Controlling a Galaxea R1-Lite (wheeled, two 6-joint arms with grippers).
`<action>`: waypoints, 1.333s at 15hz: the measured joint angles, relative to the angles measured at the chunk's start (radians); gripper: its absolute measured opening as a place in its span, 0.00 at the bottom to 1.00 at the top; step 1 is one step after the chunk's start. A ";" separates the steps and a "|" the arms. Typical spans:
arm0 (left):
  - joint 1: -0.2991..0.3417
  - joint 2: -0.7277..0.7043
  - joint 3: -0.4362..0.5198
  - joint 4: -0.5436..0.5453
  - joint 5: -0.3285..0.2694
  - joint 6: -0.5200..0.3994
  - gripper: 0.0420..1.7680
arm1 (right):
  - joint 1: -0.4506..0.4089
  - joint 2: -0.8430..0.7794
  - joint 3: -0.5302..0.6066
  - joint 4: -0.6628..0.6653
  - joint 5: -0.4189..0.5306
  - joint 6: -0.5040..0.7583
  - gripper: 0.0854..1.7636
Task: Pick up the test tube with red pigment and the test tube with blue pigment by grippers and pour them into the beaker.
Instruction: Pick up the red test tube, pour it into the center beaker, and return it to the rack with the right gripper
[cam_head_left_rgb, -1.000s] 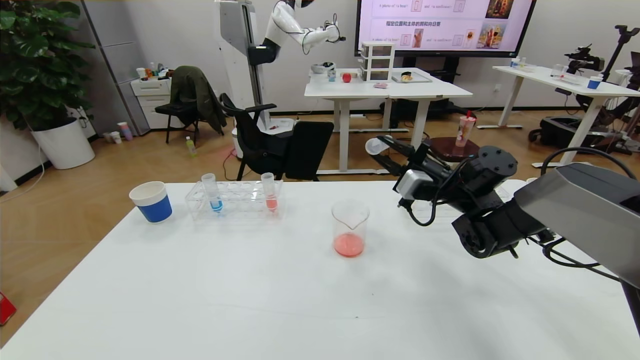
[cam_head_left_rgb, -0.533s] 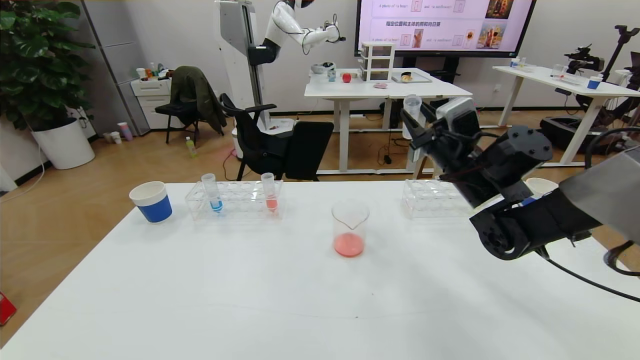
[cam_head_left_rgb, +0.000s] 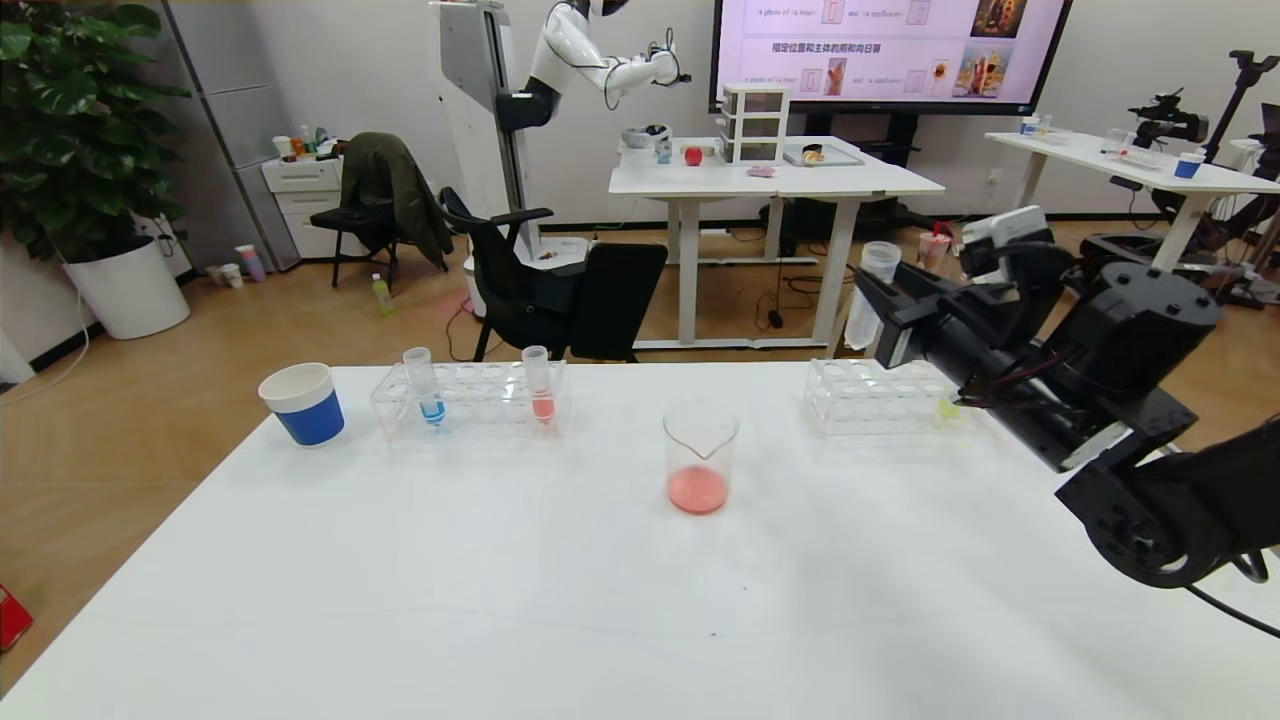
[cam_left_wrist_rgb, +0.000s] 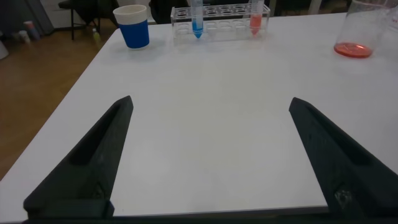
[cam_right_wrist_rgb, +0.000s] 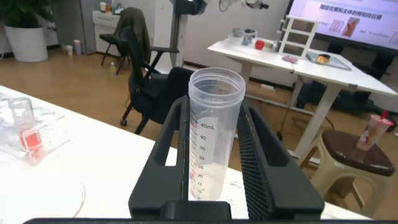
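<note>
**Operator:** Reporting on the right gripper (cam_head_left_rgb: 885, 300) first: what is its status?

**Technician:** It is raised above the far right part of the tabletop (cam_head_left_rgb: 560, 600), clamped on a clear graduated tube (cam_head_left_rgb: 868, 295). In the right wrist view the tube (cam_right_wrist_rgb: 210, 134) stands upright between the two fingers (cam_right_wrist_rgb: 171, 140), mouth up, with no coloured liquid visible inside. A clear rack (cam_head_left_rgb: 872, 398) sits on the tabletop just below and slightly to the left of that gripper. A small trace of yellow (cam_head_left_rgb: 947, 407) shows at the rack's right end, partly hidden by the arm.

**Operator:** Location of the beaker?

**Technician:** The beaker (cam_head_left_rgb: 700, 457) stands on the tabletop well to the left of and below the right gripper. It holds a shallow layer of red liquid at its bottom.

**Operator:** And the two task tubes?

**Technician:** Both stand upright in a second clear rack (cam_head_left_rgb: 470, 400), farther left again, beyond the beaker. The test tube with blue pigment (cam_head_left_rgb: 424, 385) is near that rack's left end; the test tube with red pigment (cam_head_left_rgb: 539, 384) is near its right end. A blue-and-white paper cup (cam_head_left_rgb: 302, 402) stands just beside the rack's left end.

**Operator:** Left gripper?

**Technician:** The left gripper (cam_left_wrist_rgb: 208, 155) is low over the near tabletop, fingers spread wide, holding nothing. The blue tube, red tube and beaker all lie well ahead of it.
</note>
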 joint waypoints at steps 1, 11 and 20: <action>0.000 0.000 0.000 0.000 0.000 0.000 0.99 | -0.007 -0.012 0.018 0.000 0.000 0.003 0.24; 0.000 0.000 0.000 0.000 0.000 0.000 0.99 | -0.410 -0.030 -0.210 0.319 0.013 0.005 0.24; 0.000 0.000 0.000 0.000 0.000 0.000 0.99 | -0.610 0.135 -0.276 0.251 0.008 0.084 0.24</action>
